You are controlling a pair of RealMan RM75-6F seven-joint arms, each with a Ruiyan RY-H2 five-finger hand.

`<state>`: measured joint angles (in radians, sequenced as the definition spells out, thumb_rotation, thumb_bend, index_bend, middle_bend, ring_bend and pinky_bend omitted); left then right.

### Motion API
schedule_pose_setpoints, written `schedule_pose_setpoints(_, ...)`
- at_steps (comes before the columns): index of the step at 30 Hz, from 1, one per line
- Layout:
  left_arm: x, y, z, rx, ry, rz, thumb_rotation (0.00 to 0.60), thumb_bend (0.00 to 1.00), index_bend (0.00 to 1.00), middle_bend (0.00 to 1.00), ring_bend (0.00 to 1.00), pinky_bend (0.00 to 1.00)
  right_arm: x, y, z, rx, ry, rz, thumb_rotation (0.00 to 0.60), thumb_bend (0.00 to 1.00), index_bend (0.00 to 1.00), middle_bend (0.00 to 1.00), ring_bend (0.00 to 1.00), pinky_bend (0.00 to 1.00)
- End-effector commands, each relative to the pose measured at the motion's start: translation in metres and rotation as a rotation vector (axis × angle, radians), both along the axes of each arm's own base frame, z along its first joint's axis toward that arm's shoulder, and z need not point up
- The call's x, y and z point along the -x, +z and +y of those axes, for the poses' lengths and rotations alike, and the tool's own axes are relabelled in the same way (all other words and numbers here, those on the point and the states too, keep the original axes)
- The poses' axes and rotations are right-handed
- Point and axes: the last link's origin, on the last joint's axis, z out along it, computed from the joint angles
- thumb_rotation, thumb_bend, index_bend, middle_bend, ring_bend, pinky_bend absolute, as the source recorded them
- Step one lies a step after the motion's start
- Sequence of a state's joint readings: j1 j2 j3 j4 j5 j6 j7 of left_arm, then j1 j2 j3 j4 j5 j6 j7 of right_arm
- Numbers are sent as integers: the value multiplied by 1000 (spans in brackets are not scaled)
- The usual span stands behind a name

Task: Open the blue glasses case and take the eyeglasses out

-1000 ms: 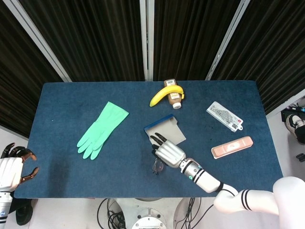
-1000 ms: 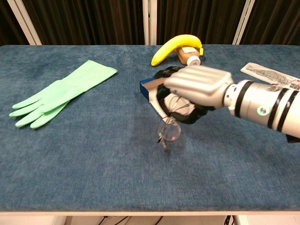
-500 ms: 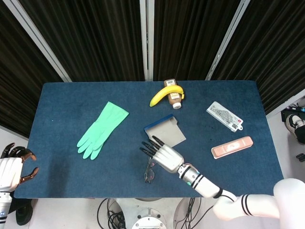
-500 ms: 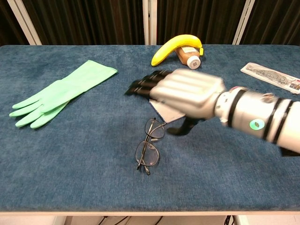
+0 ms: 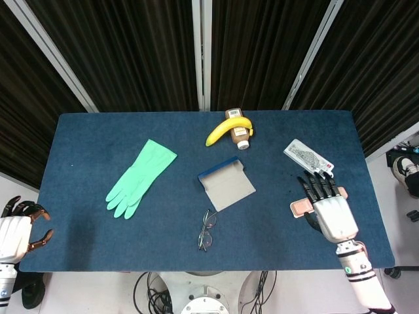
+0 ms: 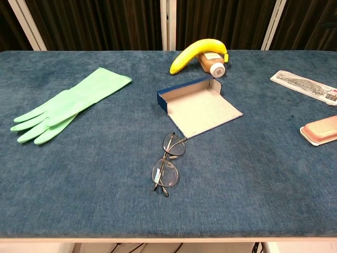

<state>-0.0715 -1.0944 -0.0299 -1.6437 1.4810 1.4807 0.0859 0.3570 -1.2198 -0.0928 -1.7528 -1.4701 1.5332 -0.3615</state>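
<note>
Right hand (image 5: 330, 212) partly over pink box (image 5: 302, 205)

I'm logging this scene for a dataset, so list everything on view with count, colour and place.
table: one, dark blue cloth top.
glasses case: one, blue with pale lining, lying open mid-table.
eyeglasses: one pair, thin dark frame, on the cloth just in front of the case.
rubber glove: one, green, left part.
banana: one, yellow, far middle, against the bottle.
bottle: one, brown, lying down behind the case.
packet: one, white printed, right side.
pink box: one, right edge.
left hand: off the table's left corner, empty, fingers curled.
right hand: over the right edge, empty, fingers spread.
</note>
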Motion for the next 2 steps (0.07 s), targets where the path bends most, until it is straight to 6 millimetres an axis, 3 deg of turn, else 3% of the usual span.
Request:
schedule_pose_setpoints(1, 0, 0, 0, -1, 0, 2, 600, 240, 488, 378, 228, 114, 28, 34, 37, 63, -66, -65, 600, 213, 0, 42, 0, 0)
schedule_pose_setpoints(2, 0, 0, 0, -2, 0, 3, 600, 240, 488, 378, 228, 114, 31, 37, 40, 70, -70, -72, 600, 214, 0, 42, 0, 0)
